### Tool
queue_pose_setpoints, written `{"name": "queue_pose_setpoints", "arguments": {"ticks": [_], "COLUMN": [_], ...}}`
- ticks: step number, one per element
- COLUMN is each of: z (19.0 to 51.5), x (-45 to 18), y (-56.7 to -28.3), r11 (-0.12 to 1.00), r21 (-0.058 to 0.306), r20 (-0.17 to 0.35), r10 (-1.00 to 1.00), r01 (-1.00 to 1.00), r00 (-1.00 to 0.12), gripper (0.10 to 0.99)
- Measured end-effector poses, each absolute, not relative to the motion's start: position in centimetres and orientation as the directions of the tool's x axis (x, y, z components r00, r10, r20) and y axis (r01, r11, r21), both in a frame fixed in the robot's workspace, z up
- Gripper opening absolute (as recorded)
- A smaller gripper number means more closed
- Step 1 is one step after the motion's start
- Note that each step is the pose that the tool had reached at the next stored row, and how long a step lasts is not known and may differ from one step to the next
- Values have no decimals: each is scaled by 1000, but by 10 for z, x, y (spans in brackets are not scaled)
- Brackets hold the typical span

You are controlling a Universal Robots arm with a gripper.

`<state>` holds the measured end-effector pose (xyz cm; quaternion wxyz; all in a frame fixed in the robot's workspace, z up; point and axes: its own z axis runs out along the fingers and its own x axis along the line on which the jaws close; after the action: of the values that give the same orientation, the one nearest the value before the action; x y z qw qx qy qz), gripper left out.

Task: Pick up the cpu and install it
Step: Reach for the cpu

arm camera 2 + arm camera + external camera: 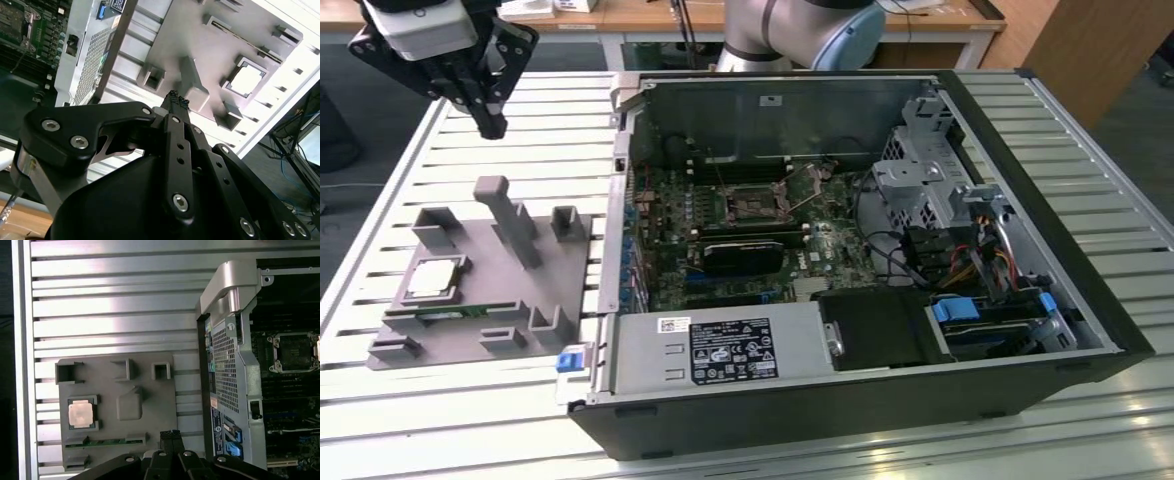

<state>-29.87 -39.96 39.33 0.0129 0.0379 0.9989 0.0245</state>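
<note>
- Gripper hangs above the bench; fingers pressed together, holding nothing.
- cpu lies flat in the grey holder, near its corner away from the computer case.

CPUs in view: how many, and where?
1. The cpu sits in a square pocket of the grey holder tray, at the exterior view's left of the computer case. The motherboard socket looks empty. Cluttered case corners could hide another.
</note>
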Motion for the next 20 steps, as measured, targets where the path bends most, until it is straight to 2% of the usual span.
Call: {"name": "queue_pose_setpoints", "arguments": {"ticks": [20], "z": [393], "x": [-331], "y": [-400], "r11": [996], "r21": [50], "r20": [-24], "r10": [76], "r01": [75], "r00": [-997], "gripper": [106]}}
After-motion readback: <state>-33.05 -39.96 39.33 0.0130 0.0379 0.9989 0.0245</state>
